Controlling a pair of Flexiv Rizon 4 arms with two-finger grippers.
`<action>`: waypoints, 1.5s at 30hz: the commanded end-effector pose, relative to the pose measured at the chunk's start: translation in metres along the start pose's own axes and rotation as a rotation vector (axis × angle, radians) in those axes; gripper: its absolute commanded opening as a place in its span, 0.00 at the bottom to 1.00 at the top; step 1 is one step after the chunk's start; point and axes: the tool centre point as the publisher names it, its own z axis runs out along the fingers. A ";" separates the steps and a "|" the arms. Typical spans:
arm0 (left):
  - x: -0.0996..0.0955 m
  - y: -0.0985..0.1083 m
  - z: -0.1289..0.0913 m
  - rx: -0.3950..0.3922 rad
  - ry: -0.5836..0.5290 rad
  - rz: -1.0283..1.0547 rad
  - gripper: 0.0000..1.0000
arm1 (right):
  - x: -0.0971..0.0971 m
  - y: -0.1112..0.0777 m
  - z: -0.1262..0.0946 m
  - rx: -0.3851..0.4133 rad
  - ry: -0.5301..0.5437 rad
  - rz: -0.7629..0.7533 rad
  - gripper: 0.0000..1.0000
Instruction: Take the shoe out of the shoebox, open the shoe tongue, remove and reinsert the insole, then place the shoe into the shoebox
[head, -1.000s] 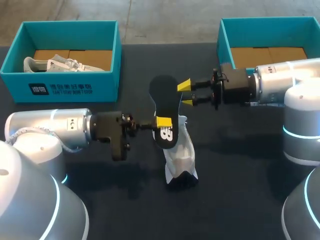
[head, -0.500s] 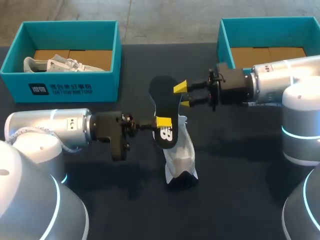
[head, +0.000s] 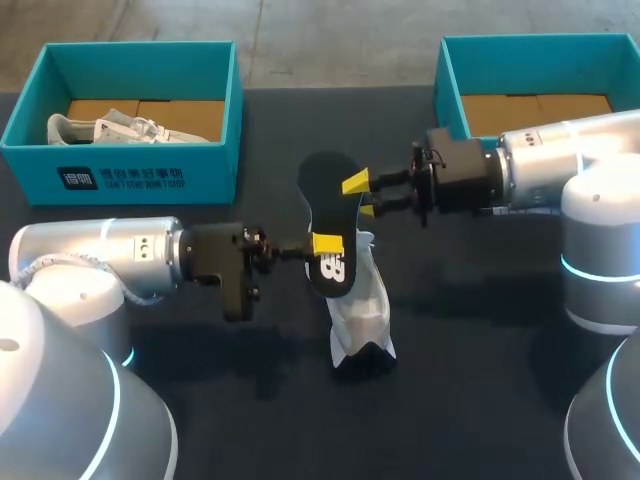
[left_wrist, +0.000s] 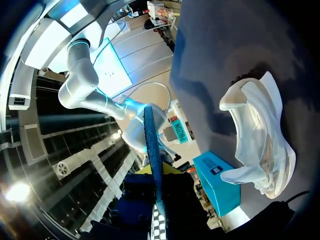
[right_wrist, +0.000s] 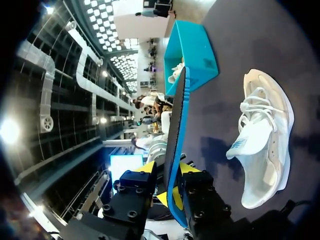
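A dark table (head: 480, 380) carries a white shoe (head: 362, 305) near its middle, standing on its sole with the opening turned up. Well above the shoe a black insole (head: 325, 200) is held roughly flat. The left gripper (head: 326, 244) pinches the insole's near part, well above the shoe. The right gripper (head: 362, 197) is about as high above the shoe, its fingers parted with the insole's edge between them. Beyond the shoe to its left is a teal shoebox (head: 130, 175) holding another white shoe (head: 110, 128); beyond it to its right, a second teal shoebox (head: 450, 70)
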 end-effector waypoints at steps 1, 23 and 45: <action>0.000 -0.001 0.001 -0.004 -0.001 0.002 0.00 | 0.002 0.000 0.006 0.008 -0.002 -0.002 0.25; 0.000 -0.001 0.001 -0.004 -0.001 0.002 0.00 | -0.012 -0.007 0.002 -0.033 0.010 0.045 0.47; 0.000 -0.001 0.001 -0.004 -0.001 0.002 0.00 | 0.002 -0.012 0.017 -0.015 0.007 0.029 0.22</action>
